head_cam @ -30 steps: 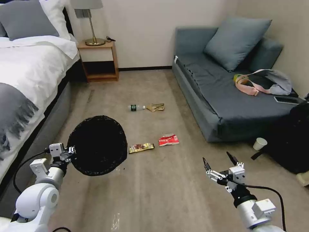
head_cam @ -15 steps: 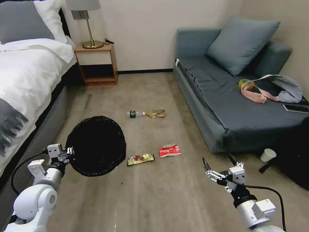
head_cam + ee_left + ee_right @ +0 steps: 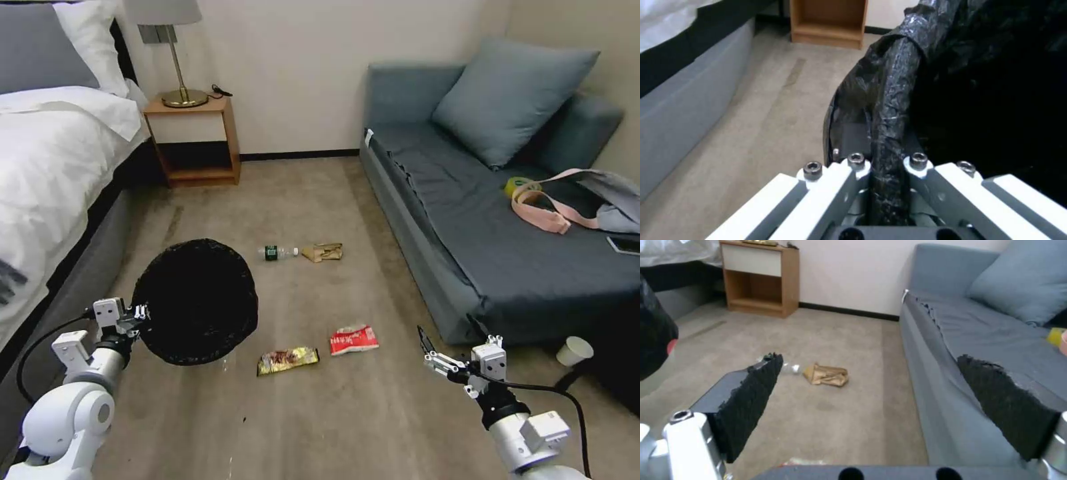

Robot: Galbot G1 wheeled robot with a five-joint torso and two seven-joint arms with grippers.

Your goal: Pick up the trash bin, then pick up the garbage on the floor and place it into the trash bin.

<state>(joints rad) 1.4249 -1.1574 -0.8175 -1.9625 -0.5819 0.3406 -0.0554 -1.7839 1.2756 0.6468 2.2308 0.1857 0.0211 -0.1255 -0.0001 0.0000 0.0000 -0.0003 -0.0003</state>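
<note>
Since the earlier frames the whole head view has slid: the camera has moved with the robot, so the garbage sits lower and nearer to both hands, while the bed and nightstand drift outward. Both arms keep the same pose.

The left hand (image 3: 138,313) stays clamped on the rim of the trash bin (image 3: 195,300), holding it off the floor (image 3: 320,413); the left wrist view shows its fingers (image 3: 835,186) pressed on either side of the liner-wrapped rim. The bin's dark mouth faces the camera just ahead of that hand.

The right hand (image 3: 448,339) hovers over the carpet beside the sofa (image 3: 507,267), its fingers spread apart and empty. Ahead of it and toward the left hand lie the red-and-white wrapper (image 3: 353,339) and the gold-brown wrapper (image 3: 287,360), close together. Farther out from both hands are the bottle (image 3: 277,253) and the crumpled paper bag (image 3: 323,252), nearly touching. The bottle's green label and the wrapper print are too small to read.
</note>
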